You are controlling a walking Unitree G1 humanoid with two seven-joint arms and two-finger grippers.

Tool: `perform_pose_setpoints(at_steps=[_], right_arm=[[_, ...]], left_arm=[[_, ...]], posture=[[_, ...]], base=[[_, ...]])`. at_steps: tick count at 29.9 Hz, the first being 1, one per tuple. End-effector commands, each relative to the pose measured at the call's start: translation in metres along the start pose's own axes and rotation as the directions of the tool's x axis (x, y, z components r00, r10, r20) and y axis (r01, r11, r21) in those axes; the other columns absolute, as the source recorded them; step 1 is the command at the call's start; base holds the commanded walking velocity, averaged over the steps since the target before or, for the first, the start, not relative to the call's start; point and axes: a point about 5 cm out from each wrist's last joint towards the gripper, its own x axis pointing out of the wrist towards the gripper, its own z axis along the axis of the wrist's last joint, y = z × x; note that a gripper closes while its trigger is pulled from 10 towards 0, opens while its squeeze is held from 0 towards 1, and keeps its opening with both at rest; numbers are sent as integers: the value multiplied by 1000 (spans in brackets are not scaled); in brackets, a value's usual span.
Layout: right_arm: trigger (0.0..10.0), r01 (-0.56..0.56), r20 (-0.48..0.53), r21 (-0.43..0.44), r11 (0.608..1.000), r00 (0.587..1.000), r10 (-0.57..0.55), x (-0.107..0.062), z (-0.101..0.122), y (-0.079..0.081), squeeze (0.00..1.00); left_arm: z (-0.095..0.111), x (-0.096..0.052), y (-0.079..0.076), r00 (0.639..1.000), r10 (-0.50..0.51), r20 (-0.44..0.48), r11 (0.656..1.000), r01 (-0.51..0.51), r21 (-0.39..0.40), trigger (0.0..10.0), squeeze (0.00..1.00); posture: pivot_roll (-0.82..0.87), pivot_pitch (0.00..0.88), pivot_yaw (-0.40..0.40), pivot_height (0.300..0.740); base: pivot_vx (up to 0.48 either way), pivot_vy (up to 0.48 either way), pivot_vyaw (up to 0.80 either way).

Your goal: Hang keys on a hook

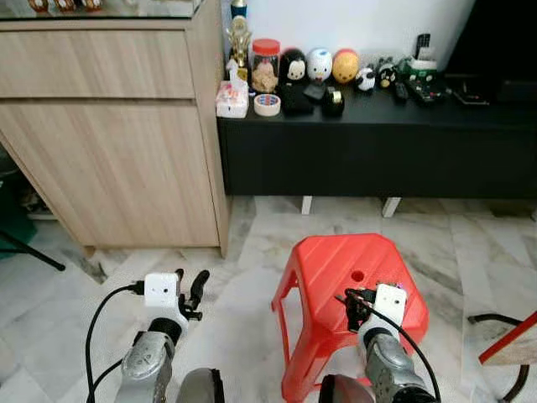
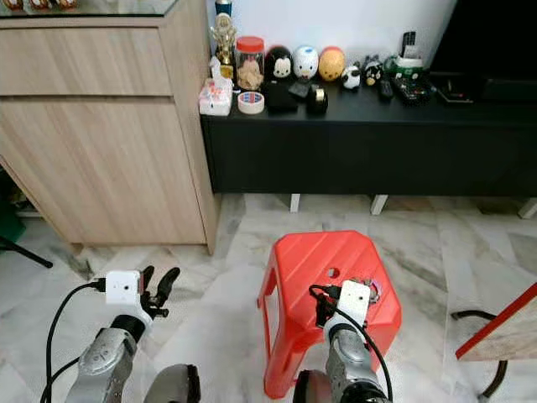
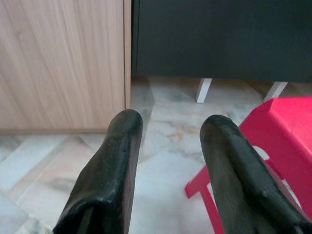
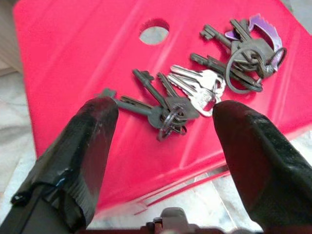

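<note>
A bunch of dark and silver keys on rings, with a purple tag, lies on the top of a red plastic stool. My right gripper hovers open just over the stool, one finger on each side of the keys, touching none of them. In the eye views the right wrist covers the keys. My left gripper is open and empty, held low over the marble floor to the left of the stool. No hook can be made out.
A light wooden cabinet stands at the left. A low black console along the far wall carries jars, round toy figures, tape and remotes. Pale marble floor surrounds the stool. A red-edged object and curved black metal legs stand at the right.
</note>
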Motion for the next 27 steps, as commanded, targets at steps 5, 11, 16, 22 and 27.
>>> perform_pose_setpoints(at_steps=[5, 11, 16, 22, 27], right_arm=[[10000, -14, 7, 0, 1000, 1000, 14, 0, 2, 5, 0], [10000, -19, 21, 0, 1000, 1000, 19, 1, 5, 6, 0], [10000, -6, 20, -9, 1000, 1000, 7, 1, 6, 4, 0], [10000, 2, 21, 4, 1000, 1000, -2, 3, 10, 4, 0], [0, 1, 5, -12, 1000, 1000, -1, 3, 10, 4, 0]], left_arm=[[-3, -10, -5, 1000, -12, -16, 1000, 12, -14, 10000, 0], [-5, -16, -5, 999, -6, -32, 1000, 6, -9, 10000, 0], [-1, -18, -4, 1000, -2, -26, 1000, 2, -12, 10000, 0], [-1, -22, -5, 999, 8, -32, 1000, -8, -11, 10000, 0], [1, -24, -6, 1000, 7, -29, 1000, -8, -16, 10000, 0]], posture=[[99, 132, -69, 613], [105, 143, -76, 613], [111, 149, -81, 613], [117, 156, -88, 613], [120, 163, -87, 613]], base=[[0, 0, 0], [0, 0, 0], [0, 0, 0], [0, 0, 0], [0, 0, 0]])
